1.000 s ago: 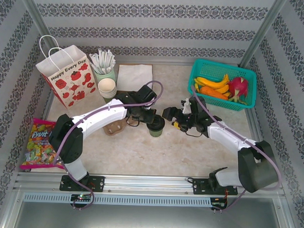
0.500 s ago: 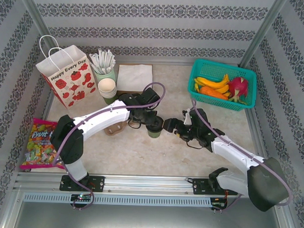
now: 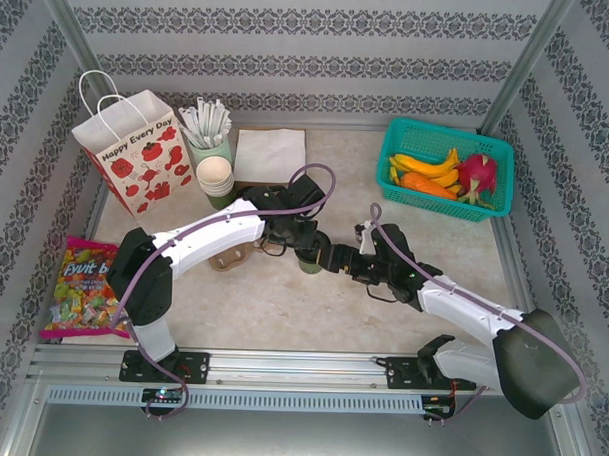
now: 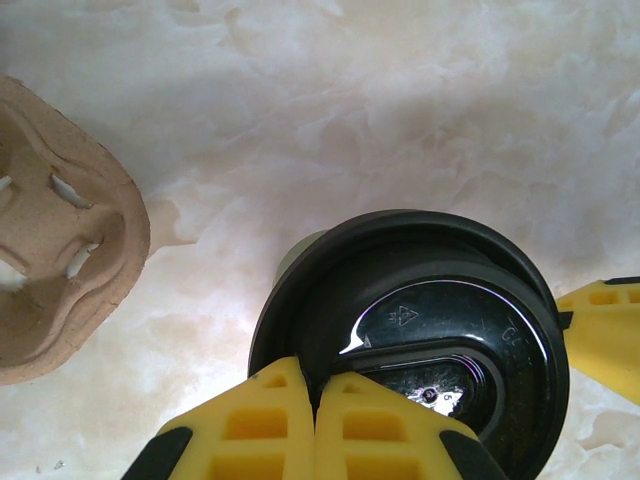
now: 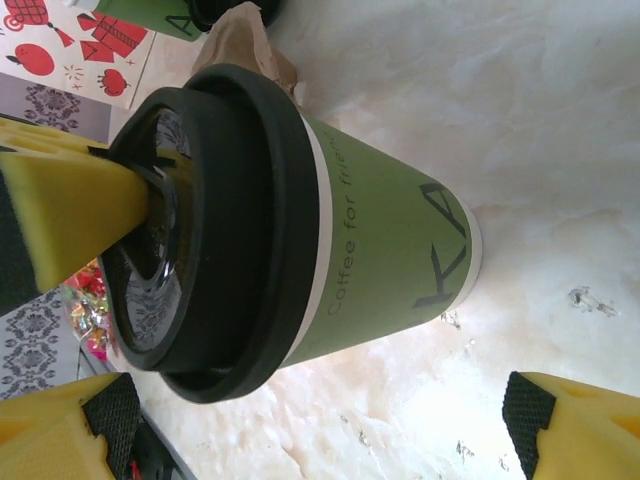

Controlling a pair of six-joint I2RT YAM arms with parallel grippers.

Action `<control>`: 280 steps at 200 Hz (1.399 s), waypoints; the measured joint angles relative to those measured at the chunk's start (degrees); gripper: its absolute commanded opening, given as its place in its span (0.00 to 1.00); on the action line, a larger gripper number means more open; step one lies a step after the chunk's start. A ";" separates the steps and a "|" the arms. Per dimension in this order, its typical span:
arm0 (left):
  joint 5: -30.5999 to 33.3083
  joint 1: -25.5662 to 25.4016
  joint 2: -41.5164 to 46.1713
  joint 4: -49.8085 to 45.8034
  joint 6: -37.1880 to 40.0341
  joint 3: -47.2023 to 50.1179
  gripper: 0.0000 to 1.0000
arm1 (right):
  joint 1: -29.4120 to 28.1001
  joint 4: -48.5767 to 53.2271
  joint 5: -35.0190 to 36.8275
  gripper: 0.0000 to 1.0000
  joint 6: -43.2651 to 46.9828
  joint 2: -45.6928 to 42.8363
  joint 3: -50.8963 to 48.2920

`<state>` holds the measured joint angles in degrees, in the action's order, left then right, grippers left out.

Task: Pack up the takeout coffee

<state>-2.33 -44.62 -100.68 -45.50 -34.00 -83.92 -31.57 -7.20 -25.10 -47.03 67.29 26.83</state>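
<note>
The takeout coffee (image 3: 311, 258), a green paper cup with a black lid (image 4: 420, 335), stands upright mid-table. My left gripper (image 3: 304, 242) is shut, its yellow fingertips (image 4: 315, 415) pressed together on top of the lid. In the right wrist view the cup (image 5: 385, 250) shows its green wall and print, and the left gripper's yellow finger (image 5: 70, 210) rests on the lid. My right gripper (image 3: 330, 257) is open just right of the cup. Its jaws (image 5: 315, 425) stand wide on either side of the cup without touching it.
A brown cardboard cup carrier (image 3: 232, 253) lies just left of the cup. At the back left stand a paper bag (image 3: 132, 152), a green holder of white sticks (image 3: 210, 135), stacked cups (image 3: 215, 175) and a napkin (image 3: 270, 154). A teal fruit basket (image 3: 490, 212) sits back right, a candy bag (image 3: 77, 285) front left.
My right gripper has moved a little toward the front beside the cup, still open. The left gripper has stayed shut on the lid.
</note>
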 measured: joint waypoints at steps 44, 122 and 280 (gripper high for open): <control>0.96 0.00 -0.02 -0.02 -0.26 0.00 0.00 | -0.59 -2.91 0.46 0.93 -0.13 2.10 0.00; 2.49 0.02 -0.26 0.04 -1.29 0.00 0.00 | -2.08 -8.02 4.52 0.91 0.09 2.78 -1.81; 2.78 0.00 -0.55 0.04 -3.85 -0.13 0.00 | -3.96 -11.80 10.73 0.93 3.80 -5.57 -8.96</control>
<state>0.45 -44.62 -101.23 -45.45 -37.85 -84.05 -35.53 -19.00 -14.37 -43.22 61.71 17.87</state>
